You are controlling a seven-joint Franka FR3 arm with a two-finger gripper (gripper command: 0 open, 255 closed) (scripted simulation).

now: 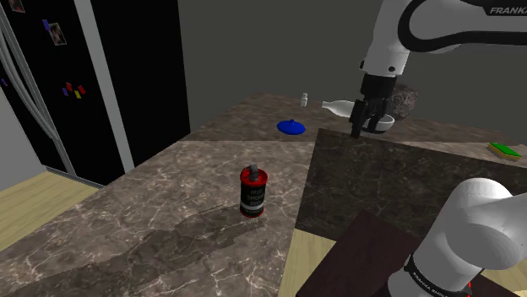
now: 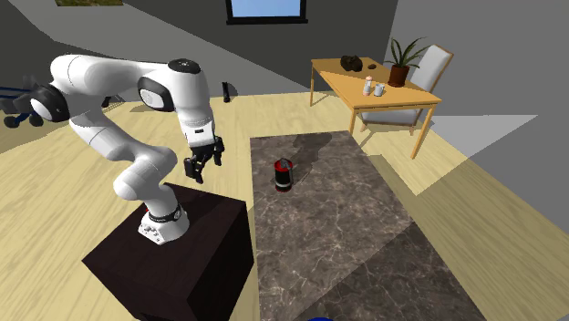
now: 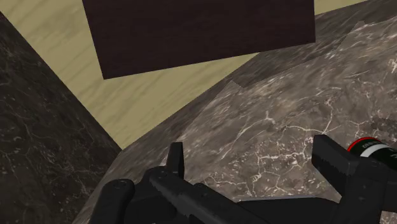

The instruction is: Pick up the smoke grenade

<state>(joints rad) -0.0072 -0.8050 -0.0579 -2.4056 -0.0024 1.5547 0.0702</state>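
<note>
The hand (image 1: 369, 125) (image 2: 202, 162) (image 3: 251, 153) hung in the air with its fingers (image 3: 176, 156) spread wide and nothing between them. The smoke grenade (image 1: 252, 191) (image 2: 283, 176) (image 3: 375, 151), a red-and-black can, stood upright on the marbled worktop (image 1: 169, 228) (image 2: 337, 237) (image 3: 254, 114). It was lower than the hand and well apart from it. In the wrist view its red rim showed past the outer side of one finger, outside the gap. Below the hand lay the dark stand (image 2: 173, 264) (image 3: 203, 32) and a strip of wooden floor (image 3: 127, 95). A blue dish (image 1: 290, 127) lay on the worktop, apart from the hand.
</note>
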